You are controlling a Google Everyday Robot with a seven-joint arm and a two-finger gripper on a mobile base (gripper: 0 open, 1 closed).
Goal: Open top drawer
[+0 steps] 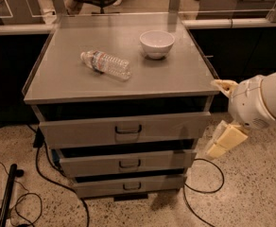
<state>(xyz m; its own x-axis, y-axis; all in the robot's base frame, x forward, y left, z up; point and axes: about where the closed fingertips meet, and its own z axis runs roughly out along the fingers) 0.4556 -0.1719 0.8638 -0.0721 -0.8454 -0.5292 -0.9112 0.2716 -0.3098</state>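
Note:
The top drawer [124, 129] is the tallest grey front, just under the cabinet top, with a small dark pull handle [128, 129] at its middle. A dark gap shows above the front and its inside is hidden. My gripper [227, 140] hangs low at the right, beside the cabinet's right front corner at the height of the top drawer. It touches nothing and holds nothing. The white round arm body [261, 103] is behind it.
Two shorter grey drawers [126, 163] [131, 186] sit below. A white bowl [157, 43] and a lying plastic bottle [106, 64] rest on the cabinet top [57, 74]. Black cables [43, 174] run over the speckled floor on both sides.

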